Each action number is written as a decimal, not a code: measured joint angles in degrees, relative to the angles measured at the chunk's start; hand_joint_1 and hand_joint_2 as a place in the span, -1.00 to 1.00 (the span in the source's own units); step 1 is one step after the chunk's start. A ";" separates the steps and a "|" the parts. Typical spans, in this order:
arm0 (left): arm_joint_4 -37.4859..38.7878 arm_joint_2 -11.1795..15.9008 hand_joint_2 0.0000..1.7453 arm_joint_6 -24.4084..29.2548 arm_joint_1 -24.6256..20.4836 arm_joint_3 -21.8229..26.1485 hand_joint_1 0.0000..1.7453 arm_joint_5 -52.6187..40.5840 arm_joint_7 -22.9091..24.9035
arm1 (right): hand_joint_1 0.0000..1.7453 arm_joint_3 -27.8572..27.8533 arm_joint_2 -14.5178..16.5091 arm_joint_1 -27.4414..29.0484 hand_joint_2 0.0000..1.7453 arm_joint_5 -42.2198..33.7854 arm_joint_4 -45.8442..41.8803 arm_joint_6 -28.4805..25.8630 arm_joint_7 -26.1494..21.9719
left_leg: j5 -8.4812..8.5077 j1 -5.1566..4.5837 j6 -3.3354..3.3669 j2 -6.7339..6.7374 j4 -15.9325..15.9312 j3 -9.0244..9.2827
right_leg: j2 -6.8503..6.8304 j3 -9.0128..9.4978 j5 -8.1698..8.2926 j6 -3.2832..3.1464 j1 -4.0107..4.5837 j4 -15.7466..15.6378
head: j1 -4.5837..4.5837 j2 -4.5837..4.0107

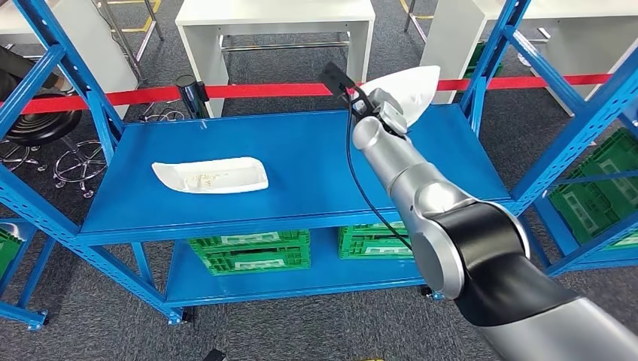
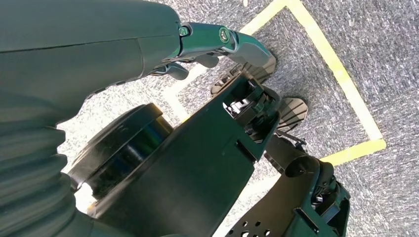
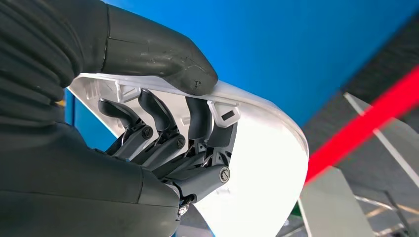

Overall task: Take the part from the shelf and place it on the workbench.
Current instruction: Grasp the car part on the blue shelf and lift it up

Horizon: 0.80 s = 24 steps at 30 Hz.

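Silver and black, the right arm (image 1: 451,233) fills the near right of the head view and reaches forward and up over the blue shelf (image 1: 301,162), ending in the right hand (image 1: 384,113) above the shelf's rear right part. That hand grasps a white part (image 1: 410,86): in the right wrist view the thick thumb (image 3: 163,59) presses on one face of the part's rim while the darker fingers (image 3: 197,118) curl against the ribbed inner face, so the part (image 3: 262,163) is clamped edge-on between them. Its long axis runs out past the fingertips, away from the wrist and toward the red barrier tape (image 1: 248,91), with the pointed tip furthest from the hand, and it appears lifted clear of the shelf deck rather than resting on it. A second white part (image 1: 211,175) lies flat on the left half of the deck, well apart from the hand. Green crates (image 1: 252,250) sit on the lower tier. The left hand (image 2: 217,42) hangs down over grey carpet with yellow floor lines; its fingers curl around nothing that I can see, though whether they are fully clenched I cannot tell. Beyond the tape stand white workbenches (image 1: 274,15), so I judge the carry calls for drawing the part back first
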 joint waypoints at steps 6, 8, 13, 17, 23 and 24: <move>0.00 -0.10 1.00 0.00 0.00 0.00 -1.00 -0.01 0.04 | 1.00 -0.71 0.00 -1.44 1.00 -0.07 0.00 -0.38 -0.18 | 0.00 0.00 0.00 0.00 0.00 0.00 | 0.00 0.00 0.00 0.00 0.00 0.00 | -0.01 0.00; 0.00 -0.12 1.00 0.00 0.00 0.00 -1.00 -0.01 0.04 | 1.00 -0.83 0.01 -1.56 1.00 -0.07 0.00 -0.39 -0.22 | 0.00 0.00 0.00 0.00 0.00 0.00 | 0.00 0.00 0.00 0.00 0.00 0.00 | 0.00 0.00; 0.00 -0.12 1.00 0.00 0.00 0.00 -1.00 -0.01 0.04 | 1.00 -1.13 0.02 -1.65 1.00 -0.07 0.00 -0.40 -0.25 | 0.00 0.00 0.00 0.00 0.00 0.00 | 0.00 0.00 0.00 0.00 0.00 0.00 | -0.01 0.00; 0.00 -0.13 1.00 0.00 0.00 0.00 -1.00 -0.05 0.05 | 1.00 -1.19 0.04 -1.70 1.00 -0.02 0.00 -0.87 -0.34 | 0.00 0.00 0.00 0.00 0.00 0.00 | 0.00 0.00 0.00 0.00 0.00 0.00 | 0.01 0.00; 0.00 -0.16 1.00 0.00 -0.04 0.00 -1.00 -0.48 -0.19 | 1.00 -1.28 0.60 -1.94 1.00 0.69 -0.03 -2.81 -1.19 | 0.00 0.00 0.00 0.01 0.00 0.00 | 0.00 0.00 0.00 0.00 0.00 0.00 | 0.00 0.00; 0.00 -0.17 1.00 0.00 -0.05 0.00 -1.00 -0.51 -0.19 | 1.00 -1.28 0.75 -1.99 1.00 0.86 -0.09 -3.04 -1.34 | 0.00 0.00 0.00 0.01 0.00 0.00 | 0.00 0.00 0.00 0.00 0.00 0.00 | 0.01 0.00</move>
